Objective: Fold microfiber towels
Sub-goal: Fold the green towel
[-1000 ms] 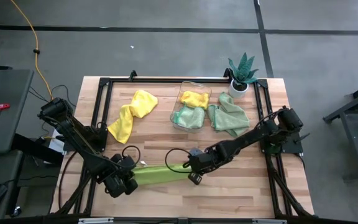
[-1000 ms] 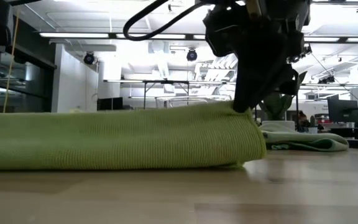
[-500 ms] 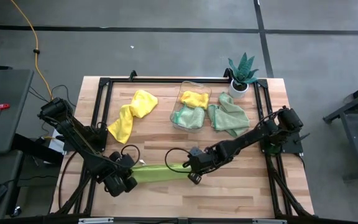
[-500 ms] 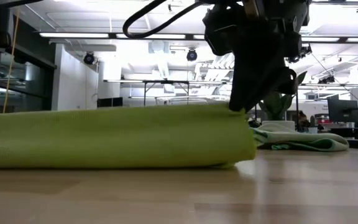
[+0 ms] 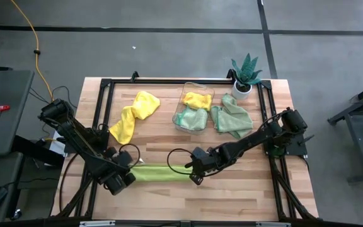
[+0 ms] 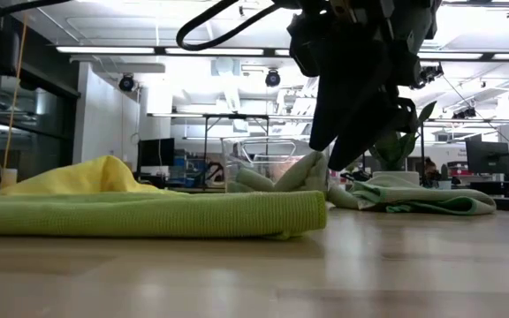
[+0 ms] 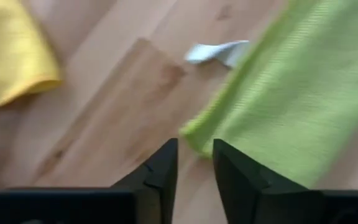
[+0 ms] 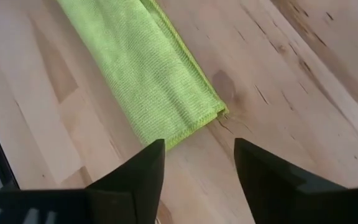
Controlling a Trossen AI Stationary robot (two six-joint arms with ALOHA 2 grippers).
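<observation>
Pincers both stand parted, empty: left pincer [image 5: 126, 177] and right pincer [image 5: 193, 176] sit just off opposite ends of the lime towel [image 5: 161, 173], folded flat on the desk [image 5: 232, 189], its far end cut off low.

Overhead view is getting even, diffuse lighting; shadows under the arms are lying soft on the table [image 5: 169, 126], no glare. Low view: ceiling light strips [image 6: 148, 49] are blowing out bright, dark arm hardware is reading as a silhouette against them, near table edge is going soft. Left wrist view is smearing with motion blur, lime green towel [image 7: 291, 93] edges fuzzy. Right wrist view is staying sharp, wood grain clear.
</observation>
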